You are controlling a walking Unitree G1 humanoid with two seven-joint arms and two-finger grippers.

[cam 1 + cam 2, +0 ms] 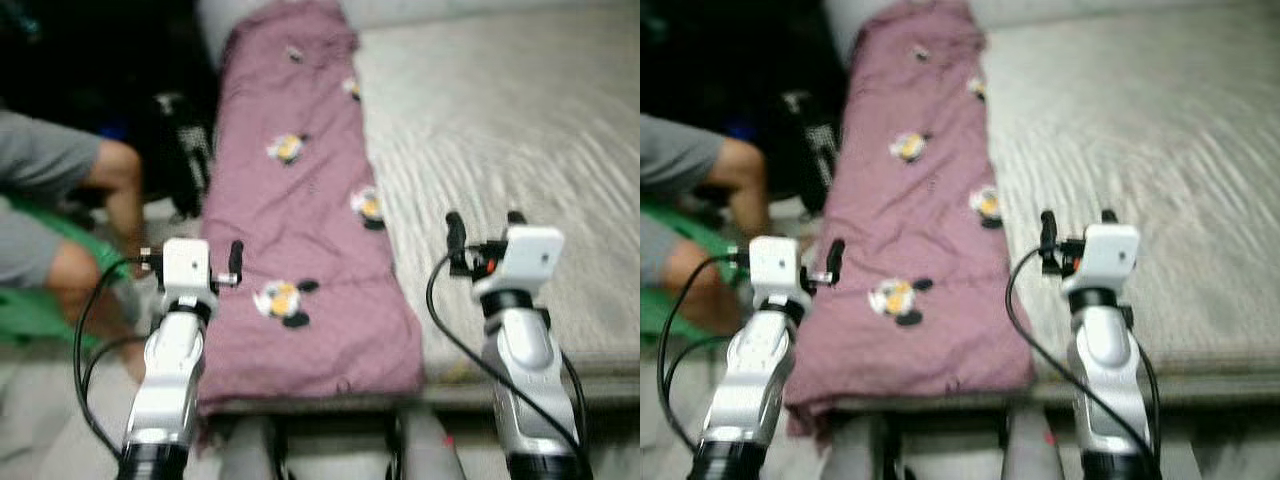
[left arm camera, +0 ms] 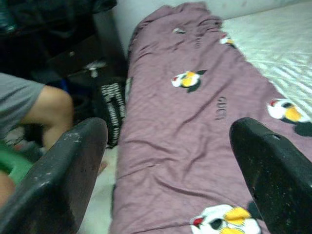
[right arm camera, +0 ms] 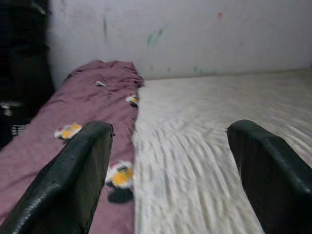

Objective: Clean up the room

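Both my arms are raised in front of me, nearest of all. My left hand [image 1: 212,262] hovers over the near left edge of the bed, fingers spread wide and holding nothing. My right hand [image 1: 486,232] hovers over the bare mattress [image 1: 500,140], equally wide and empty.

Just beyond my left hand lies the mauve blanket [image 1: 300,200], folded into a long strip along the left side of the bed, from the near edge to the wall [image 3: 185,34]. It is printed with small cartoon figures in white, yellow and black. Its near end hangs slightly over the bed's edge.

I judge the blanket soft, limp and light; it will sag and slide when lifted, not hold a shape. The best hold seems to be the thick folded near corners, one in each hand, pinching several layers at once.

Left of the bed sits a person [image 1: 60,210] on something green, bare knee close to the blanket's side. Dark clutter lies behind them.
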